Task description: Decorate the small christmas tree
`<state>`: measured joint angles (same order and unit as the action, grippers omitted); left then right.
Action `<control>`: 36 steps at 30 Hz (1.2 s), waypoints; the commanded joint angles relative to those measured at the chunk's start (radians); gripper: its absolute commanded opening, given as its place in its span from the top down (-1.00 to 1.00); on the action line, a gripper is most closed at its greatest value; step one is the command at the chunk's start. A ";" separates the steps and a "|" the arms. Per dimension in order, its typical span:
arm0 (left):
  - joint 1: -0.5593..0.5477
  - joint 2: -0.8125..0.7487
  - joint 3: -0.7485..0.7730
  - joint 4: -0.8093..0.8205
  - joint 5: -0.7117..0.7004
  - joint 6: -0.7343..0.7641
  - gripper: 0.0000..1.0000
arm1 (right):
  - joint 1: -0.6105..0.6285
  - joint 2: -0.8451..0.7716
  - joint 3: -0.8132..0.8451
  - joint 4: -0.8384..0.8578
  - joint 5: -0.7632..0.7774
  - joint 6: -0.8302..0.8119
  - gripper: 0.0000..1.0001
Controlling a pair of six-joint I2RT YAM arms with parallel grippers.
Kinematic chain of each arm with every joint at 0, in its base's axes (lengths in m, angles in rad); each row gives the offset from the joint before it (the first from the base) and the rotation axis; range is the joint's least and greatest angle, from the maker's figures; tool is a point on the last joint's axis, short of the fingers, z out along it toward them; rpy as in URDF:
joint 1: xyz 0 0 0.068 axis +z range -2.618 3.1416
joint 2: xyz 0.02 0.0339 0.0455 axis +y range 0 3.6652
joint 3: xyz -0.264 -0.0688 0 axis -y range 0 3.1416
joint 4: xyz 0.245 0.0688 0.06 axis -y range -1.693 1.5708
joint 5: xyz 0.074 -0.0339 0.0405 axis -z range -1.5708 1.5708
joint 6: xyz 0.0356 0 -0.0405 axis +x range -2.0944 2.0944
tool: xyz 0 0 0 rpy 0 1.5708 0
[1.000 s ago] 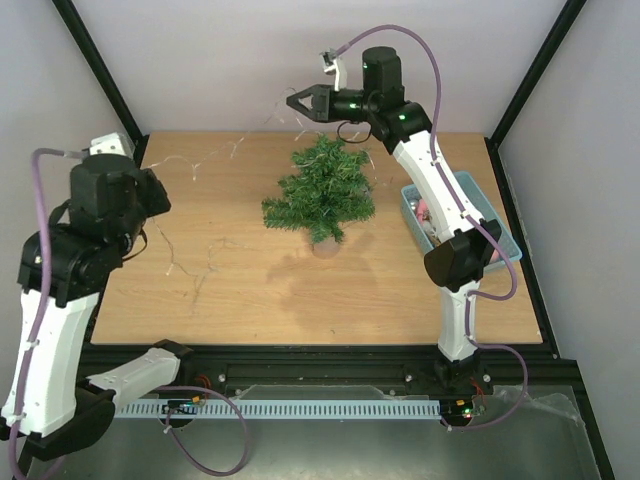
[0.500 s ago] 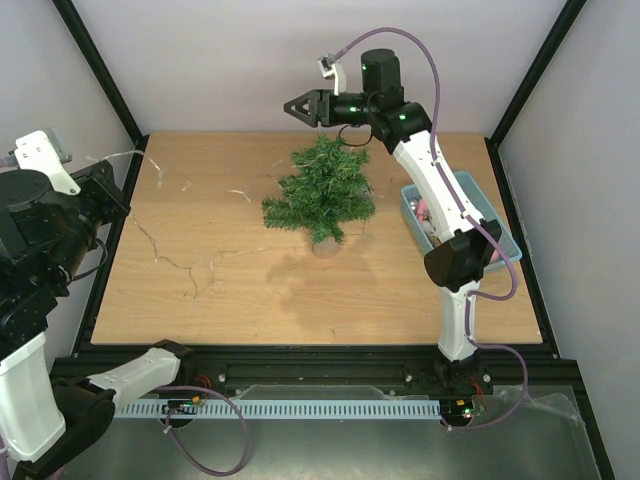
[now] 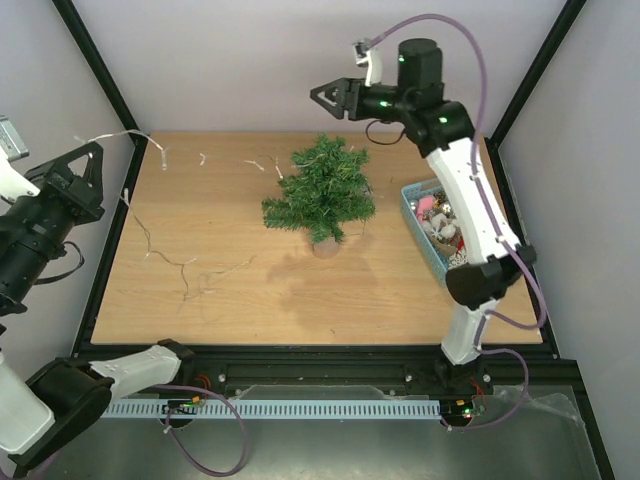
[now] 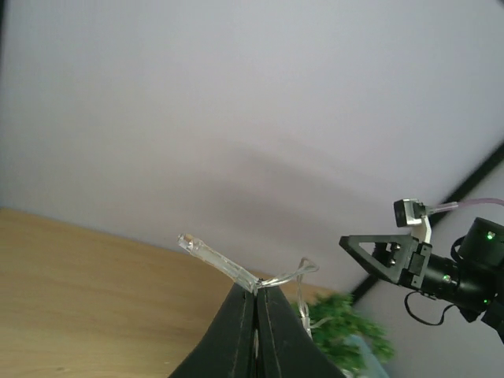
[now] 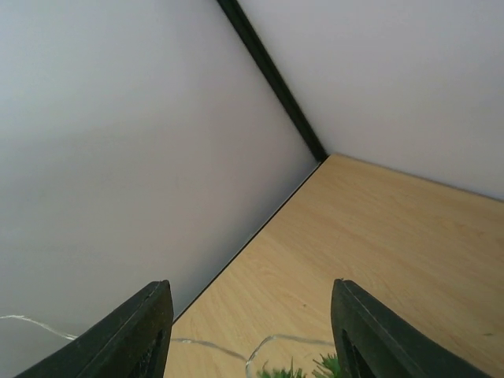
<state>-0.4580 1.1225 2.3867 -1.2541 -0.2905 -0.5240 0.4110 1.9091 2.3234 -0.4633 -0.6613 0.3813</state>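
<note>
The small christmas tree (image 3: 322,195) stands upright on its round base at the back middle of the table, with its top also showing in the left wrist view (image 4: 346,335). A thin clear light string (image 3: 185,265) trails from the tree across the table and up to the far left. There my left gripper (image 3: 95,152) is raised off the table and shut on the string just behind a clear bulb (image 4: 209,253). My right gripper (image 3: 318,97) hangs open in the air above and behind the tree, with nothing between its fingers (image 5: 134,331).
A light-blue basket (image 3: 412,195) of ornaments sits at the right edge, beside the right arm. Black frame posts stand at the back corners. The table's left edge lies to the right of my left arm.
My right gripper has opened, let go of the string, and moved up and to the right. My left arm has swung far left and up, pulling the string with it.
</note>
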 commanded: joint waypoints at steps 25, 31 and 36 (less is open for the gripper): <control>-0.220 -0.137 -0.533 0.558 0.637 -0.255 0.95 | 0.847 -1.107 -1.602 0.488 0.637 0.060 -0.01; -0.220 -0.162 -0.681 0.729 0.707 -0.332 0.95 | 1.000 -1.095 -1.793 0.777 0.842 0.077 -0.11; -0.220 -0.161 -0.723 0.771 0.715 -0.351 0.95 | 1.035 -1.005 -1.771 0.891 0.873 0.027 -0.17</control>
<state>-0.6739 0.9688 1.6855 -0.5968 0.3779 -0.8360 1.4124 0.8532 0.5236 0.2089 0.1101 0.4408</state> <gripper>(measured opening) 0.028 0.581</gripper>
